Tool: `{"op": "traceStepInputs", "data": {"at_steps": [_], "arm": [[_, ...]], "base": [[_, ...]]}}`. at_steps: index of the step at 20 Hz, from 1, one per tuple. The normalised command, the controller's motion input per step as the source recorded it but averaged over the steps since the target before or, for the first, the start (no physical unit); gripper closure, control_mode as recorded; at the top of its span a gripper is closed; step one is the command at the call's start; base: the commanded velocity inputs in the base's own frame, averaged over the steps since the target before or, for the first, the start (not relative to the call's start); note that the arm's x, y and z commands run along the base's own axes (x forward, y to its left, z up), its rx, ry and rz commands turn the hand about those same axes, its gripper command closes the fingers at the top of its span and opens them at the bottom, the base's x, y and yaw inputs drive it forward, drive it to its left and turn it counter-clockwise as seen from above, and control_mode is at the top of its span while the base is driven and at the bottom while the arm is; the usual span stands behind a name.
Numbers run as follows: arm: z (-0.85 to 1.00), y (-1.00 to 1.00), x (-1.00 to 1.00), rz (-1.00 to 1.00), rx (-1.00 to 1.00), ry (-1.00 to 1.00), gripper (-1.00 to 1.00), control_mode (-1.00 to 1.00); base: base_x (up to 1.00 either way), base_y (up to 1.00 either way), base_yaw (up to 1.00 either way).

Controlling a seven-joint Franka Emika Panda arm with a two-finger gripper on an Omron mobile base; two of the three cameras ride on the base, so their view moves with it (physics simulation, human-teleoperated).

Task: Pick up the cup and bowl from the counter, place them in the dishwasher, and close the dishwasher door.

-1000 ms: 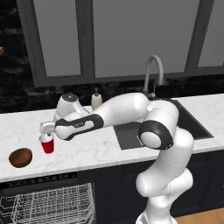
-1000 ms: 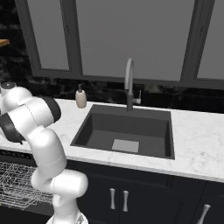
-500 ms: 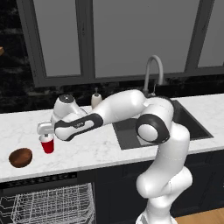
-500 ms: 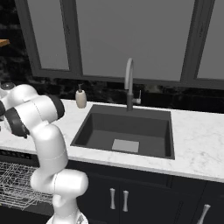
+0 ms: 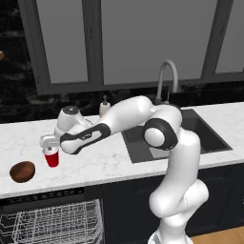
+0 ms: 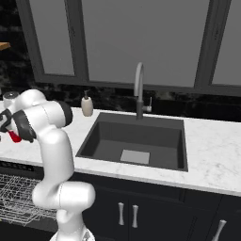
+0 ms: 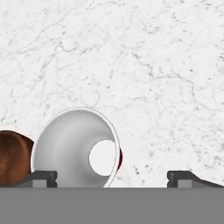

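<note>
- One cup (image 5: 52, 157), red with a white inside, stands upright on the surface (image 5: 105, 162), empty.
- One brown bowl (image 5: 22, 171) sits near the cup's left on the same surface, apart from it; I cannot tell what is in it.
- One gripper (image 7: 112, 177) hangs just above the cup, jaws wide open, nothing held.
- One dishwasher (image 5: 52, 217) below the surface stands open, showing a white wire rack.
- One soap bottle (image 6: 87, 105) stands by the one dark sink (image 6: 136, 141).

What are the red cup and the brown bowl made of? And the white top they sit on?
Cup: likely smooth plastic, plain red outside, white inside. Bowl: looks like wood, brown and streaky. Counter: looks like polished marble, white with grey veins.
</note>
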Motion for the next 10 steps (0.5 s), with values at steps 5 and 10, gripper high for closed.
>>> {"op": "traceStepInputs", "data": {"at_steps": [5,10], "arm": [[-0.27,0.0,0.1,-0.04,0.0,0.0,-1.0,-1.0],[-0.22,0.0,0.0,-0.02,0.0,0.0,-1.0,-1.0]], "base": [[0.0,0.0,0.0],[0.0,0.0,0.0]]}}
